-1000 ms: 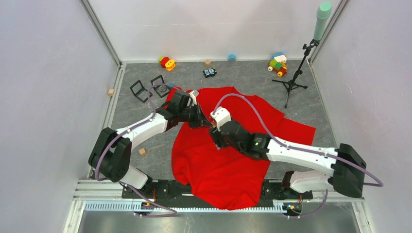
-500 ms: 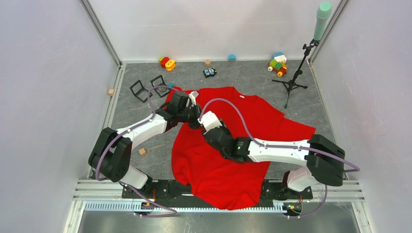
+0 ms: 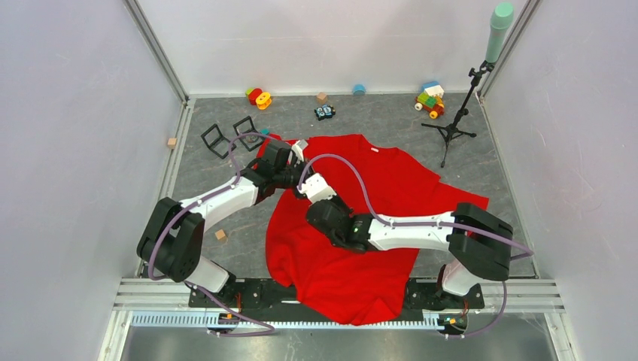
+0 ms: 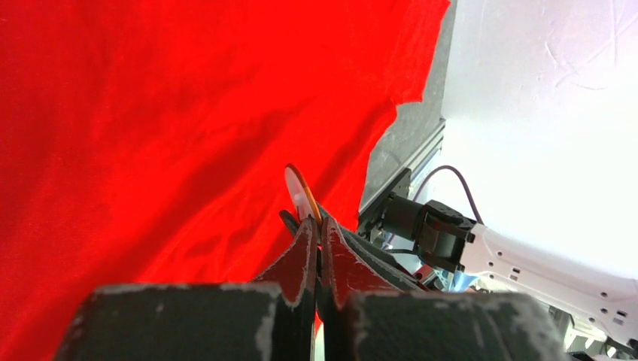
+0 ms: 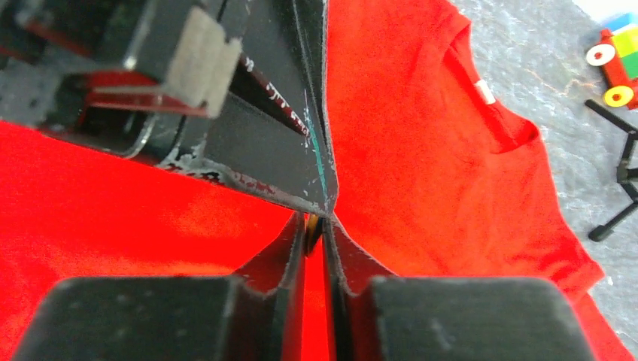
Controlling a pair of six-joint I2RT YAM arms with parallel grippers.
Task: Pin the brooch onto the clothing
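Left wrist view: my left fingers are pinched shut on the edge of the light, stiff brooch, over the limp red T-shirt on the worktop. My right fingers are nearly closed; I cannot tell if they hold anything.

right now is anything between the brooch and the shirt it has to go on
Nothing visible does. The brooch sits pinched at the left end effector tips, with bare shirt directly behind it. The right end effector meets those same tips, seemingly beside the brooch rather than between it and the fabric.
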